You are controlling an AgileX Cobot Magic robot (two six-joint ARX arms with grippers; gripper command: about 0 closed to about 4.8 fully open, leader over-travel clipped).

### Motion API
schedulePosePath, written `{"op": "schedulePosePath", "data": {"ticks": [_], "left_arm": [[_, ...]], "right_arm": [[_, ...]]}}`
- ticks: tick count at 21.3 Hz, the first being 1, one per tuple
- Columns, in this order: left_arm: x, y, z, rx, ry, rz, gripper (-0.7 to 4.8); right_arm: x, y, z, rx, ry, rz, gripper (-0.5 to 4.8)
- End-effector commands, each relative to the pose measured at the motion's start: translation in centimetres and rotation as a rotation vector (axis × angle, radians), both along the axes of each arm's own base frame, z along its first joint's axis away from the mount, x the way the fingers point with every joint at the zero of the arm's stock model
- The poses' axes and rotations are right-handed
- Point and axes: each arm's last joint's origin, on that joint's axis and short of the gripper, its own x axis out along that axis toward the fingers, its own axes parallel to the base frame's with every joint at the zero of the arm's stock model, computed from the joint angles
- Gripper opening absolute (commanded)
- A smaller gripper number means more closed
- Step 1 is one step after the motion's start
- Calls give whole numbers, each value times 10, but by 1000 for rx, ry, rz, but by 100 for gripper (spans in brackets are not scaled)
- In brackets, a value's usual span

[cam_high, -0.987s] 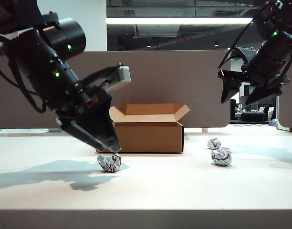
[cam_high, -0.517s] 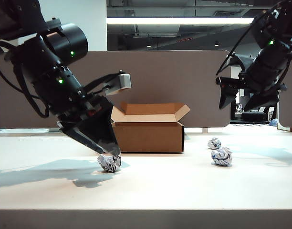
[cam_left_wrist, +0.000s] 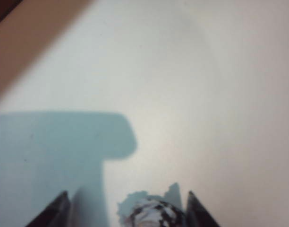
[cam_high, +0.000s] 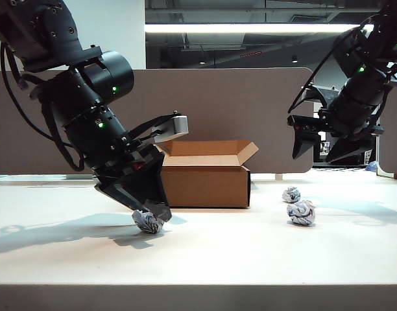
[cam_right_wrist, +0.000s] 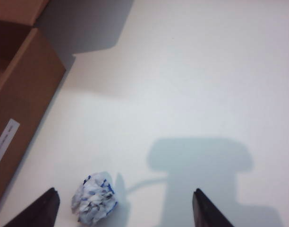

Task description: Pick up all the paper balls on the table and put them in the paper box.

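Left gripper point(cam_high: 148, 217) now down astride paper ball point(cam_high: 147, 221), jaws narrowing, grasp unconfirmed; right gripper point(cam_high: 318, 144) aloft, jaws apart; paper box point(cam_high: 203, 173) awaits.

Probably an office or lab: grey-brown partition panel point(cam_high: 237, 110), strip ceiling light point(cam_high: 244, 28), white table point(cam_high: 198, 253).

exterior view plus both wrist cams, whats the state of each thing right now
paper box: upright on the table, flaps open.
left paper ball: on the table, between the left gripper fingertips.
two right paper balls: on the table, untouched.
left gripper: down at the ball, jaws apart around it, not lifted.
right gripper: open, in the air above the right balls.
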Motion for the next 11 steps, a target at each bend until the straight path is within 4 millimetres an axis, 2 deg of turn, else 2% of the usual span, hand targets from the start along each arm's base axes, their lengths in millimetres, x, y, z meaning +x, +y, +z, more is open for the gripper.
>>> {"op": "schedulePosePath", "data": {"ticks": [1,6,8,11], "left_arm": [[-2,-2,1,1,39,-15,277],[-6,-1,-1,20,77,-16,276],[-6,0,-1,26,88,-15,277],[-7,0,-2,29,95,-14,277]], "right_arm": [[6,3,1,14,-26,27,387],[23,23,-4,-80,44,142,386],[28,29,-4,-112,87,177,360],[37,32,-7,-133,153,166,359]]}}
